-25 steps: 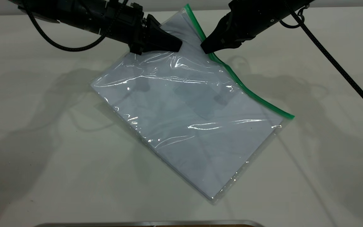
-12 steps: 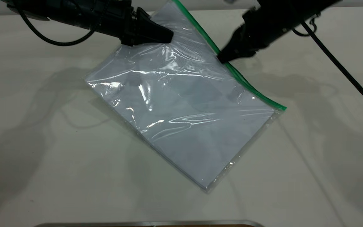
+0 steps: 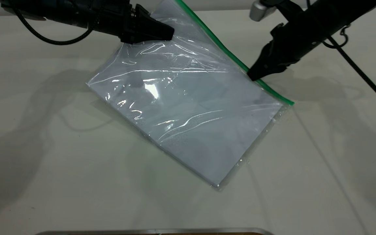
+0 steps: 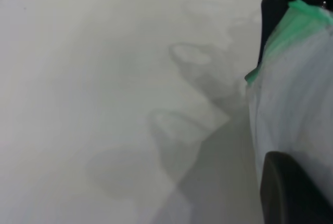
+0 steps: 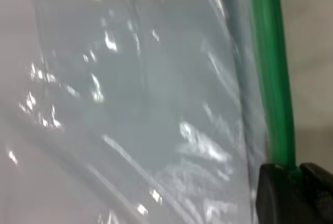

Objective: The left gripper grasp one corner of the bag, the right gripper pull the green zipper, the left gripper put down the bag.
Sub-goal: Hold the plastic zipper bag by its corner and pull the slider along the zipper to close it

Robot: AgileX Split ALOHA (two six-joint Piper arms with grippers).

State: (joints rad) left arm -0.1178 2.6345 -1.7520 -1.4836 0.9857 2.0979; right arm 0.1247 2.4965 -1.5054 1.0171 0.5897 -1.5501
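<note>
White table [image 3: 44,163] fills the exterior view, matte and marked only by soft shadows of the arms. On it lies the bag [image 3: 188,114], a clear document pouch with pale sheets inside; its near corner rests on the surface, while the far corner is lifted off the table. Along the long edge on the right arm's side runs the green zipper [image 3: 227,54], a thin bright strip from the raised corner down to the low corner near the table. From the upper left the left gripper [image 3: 170,32] reaches in, and its wedge-shaped jaws are closed on the raised end of the pouch, keeping it in the air. From the upper right, the right gripper [image 3: 251,76] points down at the strip; in the right wrist view its two tips [image 5: 291,180] sit on both sides of the green strip, pinched on it near the low end. The step in hand looks to be the zipper pull, and it seems almost finished. I judge the next move is to carry the slider to the low corner, then release it and lower the pouch flat.
</note>
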